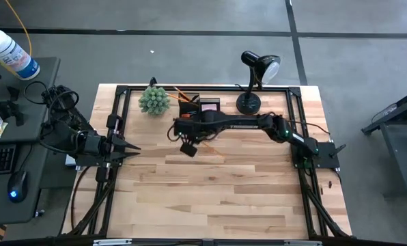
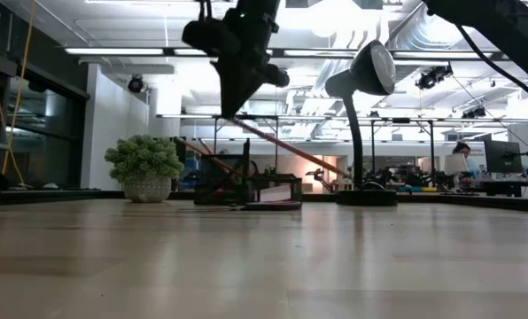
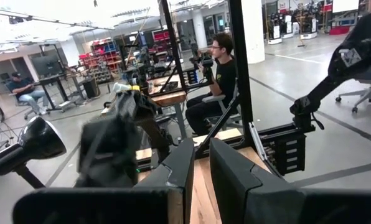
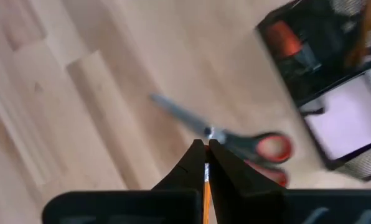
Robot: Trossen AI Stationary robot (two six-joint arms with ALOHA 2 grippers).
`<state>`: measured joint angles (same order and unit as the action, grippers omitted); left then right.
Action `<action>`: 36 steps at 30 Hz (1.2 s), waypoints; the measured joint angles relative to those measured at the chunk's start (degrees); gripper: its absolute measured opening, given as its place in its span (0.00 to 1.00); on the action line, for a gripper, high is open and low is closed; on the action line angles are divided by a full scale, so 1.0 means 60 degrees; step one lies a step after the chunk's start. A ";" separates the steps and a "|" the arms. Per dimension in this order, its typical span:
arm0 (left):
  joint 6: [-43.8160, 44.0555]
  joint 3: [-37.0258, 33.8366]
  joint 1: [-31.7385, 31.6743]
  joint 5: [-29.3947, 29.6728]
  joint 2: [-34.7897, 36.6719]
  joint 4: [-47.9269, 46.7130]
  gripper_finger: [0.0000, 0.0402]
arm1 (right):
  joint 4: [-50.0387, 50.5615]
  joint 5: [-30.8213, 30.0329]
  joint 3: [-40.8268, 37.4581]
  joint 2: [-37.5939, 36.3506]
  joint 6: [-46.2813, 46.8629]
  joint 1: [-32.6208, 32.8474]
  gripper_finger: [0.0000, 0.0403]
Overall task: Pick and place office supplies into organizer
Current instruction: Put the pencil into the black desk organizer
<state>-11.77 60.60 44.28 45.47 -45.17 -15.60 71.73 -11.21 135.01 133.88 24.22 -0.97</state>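
Observation:
My right gripper (image 1: pixel 187 145) hovers over the table's far middle, just near of the black organizer (image 1: pixel 190 107), and is shut on a thin orange pencil (image 4: pixel 206 180). The organizer holds a pink sticky-note pad (image 4: pixel 353 118), a red eraser (image 4: pixel 282 37) and leaning orange pencils (image 1: pixel 182 94). Black-and-red-handled scissors (image 4: pixel 235 140) lie flat on the wood under the right gripper (image 4: pixel 206 149). My left gripper (image 1: pixel 130 146) waits slightly open at the table's left edge. My right gripper pinches the orange pencil (image 4: pixel 206 171) between its two fingertips, coming from above and pointing down. The pencil (image 2: pixel 286 146) is lifted clear and slants down and away from the fingers. Which end the fingers are on cannot be told.
A green spiky plant in a pot (image 1: pixel 153 100) stands left of the organizer, and a black desk lamp (image 1: pixel 253 75) stands right of it on the far edge. The wood on the near half (image 1: pixel 210 198) is bare. A person sits beyond the table (image 3: pixel 218 74).

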 joint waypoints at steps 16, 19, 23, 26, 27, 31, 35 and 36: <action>0.0033 -0.0004 0.0001 0.0004 -0.0004 -0.0368 0.10 | -0.3046 -0.0876 -0.0002 -0.0977 -0.1933 -0.1186 0.00; 0.0040 -0.0004 0.0001 0.0004 -0.0004 -0.0440 0.10 | -0.3822 -0.0868 0.0001 -0.0990 -0.2300 -0.1387 0.00; 0.0040 -0.0004 0.0001 0.0004 -0.0004 -0.0440 0.10 | -0.4686 -0.0889 -0.0002 -0.0986 -0.2652 -0.1658 0.00; 0.0040 -0.0004 0.0001 0.0004 -0.0004 -0.0443 0.10 | -0.5297 -0.1108 -0.0002 -0.0980 -0.3104 -0.1812 0.00; 0.0040 -0.0004 0.0001 0.0004 -0.0004 -0.0465 0.10 | -0.5516 -0.1168 -0.0002 -0.0979 -0.3274 -0.1866 0.00; 0.0041 -0.0004 0.0001 0.0045 -0.0004 -0.0736 0.10 | -0.6335 -0.1267 -0.0002 -0.0979 -0.4153 -0.2078 0.00; 0.0038 -0.0004 -0.0002 0.0107 -0.0004 -0.0936 0.10 | -0.6995 -0.1289 -0.0002 -0.0972 -0.4666 -0.2301 0.00; 0.0028 -0.0004 -0.0002 0.0114 -0.0004 -0.0961 0.10 | -0.7171 -0.1286 -0.0002 -0.0972 -0.4694 -0.2370 0.00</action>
<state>-11.60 60.58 44.27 46.16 -45.19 -21.37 28.71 -18.92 135.00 128.05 -3.94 -15.19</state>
